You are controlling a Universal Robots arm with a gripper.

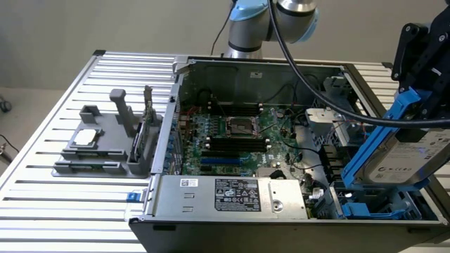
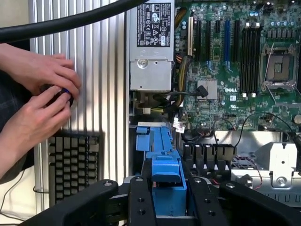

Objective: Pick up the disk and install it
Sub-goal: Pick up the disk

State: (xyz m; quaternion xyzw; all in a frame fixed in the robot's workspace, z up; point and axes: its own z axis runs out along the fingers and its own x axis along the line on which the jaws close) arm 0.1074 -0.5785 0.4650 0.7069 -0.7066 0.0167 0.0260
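The disk (image 1: 411, 158) is a silver-grey hard drive with a white label in a blue carrier frame (image 1: 383, 137). It hangs tilted over the front corner of the open computer case (image 1: 176, 105), at the exterior view's right. My gripper (image 1: 416, 97) is shut on the upper end of the carrier. In the wrist view the gripper (image 2: 168, 200) has its black fingers (image 2: 141, 197) clamped on either side of the blue carrier (image 2: 167, 176). Just beneath the disk sits a blue drive bay (image 1: 365, 208), also seen as the blue bay (image 2: 153, 139). The disk's lower end is close above it; contact cannot be told.
A silver labelled power supply box (image 1: 239, 194) lies along the case's front edge. The motherboard (image 1: 235, 132) and loose wires fill the case. A grey fixture (image 1: 98, 142) stands on the slatted table. A person's hands (image 2: 42, 89) work beside a keyboard (image 2: 75, 165).
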